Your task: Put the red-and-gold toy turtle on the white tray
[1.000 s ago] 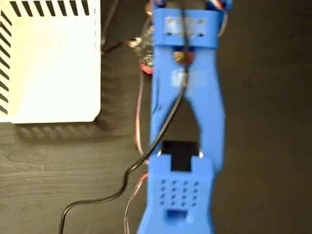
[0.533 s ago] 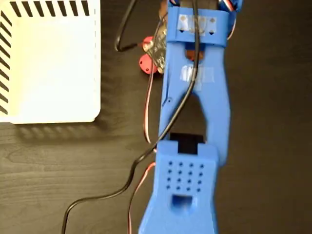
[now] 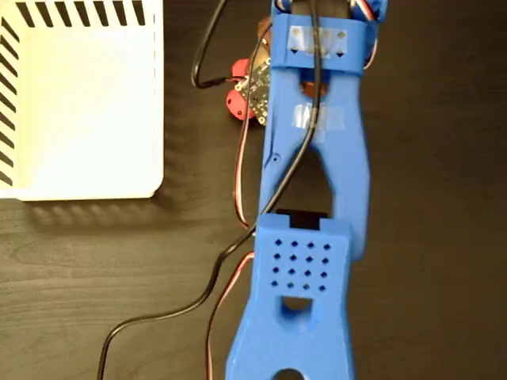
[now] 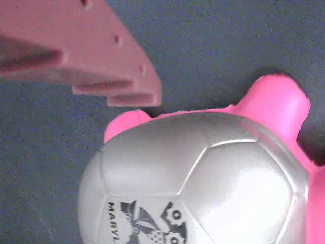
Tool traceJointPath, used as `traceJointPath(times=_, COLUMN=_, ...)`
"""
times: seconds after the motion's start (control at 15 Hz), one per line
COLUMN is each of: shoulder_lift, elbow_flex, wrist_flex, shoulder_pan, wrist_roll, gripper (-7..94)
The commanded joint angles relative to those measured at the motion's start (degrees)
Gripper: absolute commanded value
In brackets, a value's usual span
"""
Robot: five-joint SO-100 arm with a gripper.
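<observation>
The red-and-gold toy turtle lies on the dark table at the top centre of the fixed view, its right part hidden under my blue arm. In the wrist view the turtle's domed shell with black print fills the lower frame, with pinkish feet sticking out. Only one finger of my gripper shows, at the upper left, a little apart from the shell and not touching it; the jaws stand open. The white tray with black stripes sits at the upper left, nothing on it.
A black cable and a red wire run from the arm across the dark wooden table. A loop of the black cable lies between the tray and the turtle.
My arm has shifted to the right and reached further up the picture. More of the turtle now shows at the arm's left edge, and the cable loop has shifted to the right.
</observation>
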Motion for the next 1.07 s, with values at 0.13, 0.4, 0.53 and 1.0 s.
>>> traceJointPath(times=0.13, shoulder_lift=0.5, elbow_flex=-3.7, wrist_flex=0.1, shoulder_pan=0.0, wrist_roll=-1.2, gripper=53)
traceJointPath(times=0.4, shoulder_lift=-1.1, elbow_flex=-4.7, wrist_flex=-0.6, shoulder_pan=-0.4, wrist_roll=-1.1, gripper=36)
traceJointPath(times=0.53, shoulder_lift=-1.2, elbow_flex=-4.7, wrist_flex=-0.7, shoulder_pan=-0.4, wrist_roll=-1.1, gripper=19)
traceJointPath(times=1.0, shoulder_lift=4.1, elbow_flex=-4.4, wrist_flex=0.4, shoulder_pan=-1.1, wrist_roll=3.3, gripper=0)
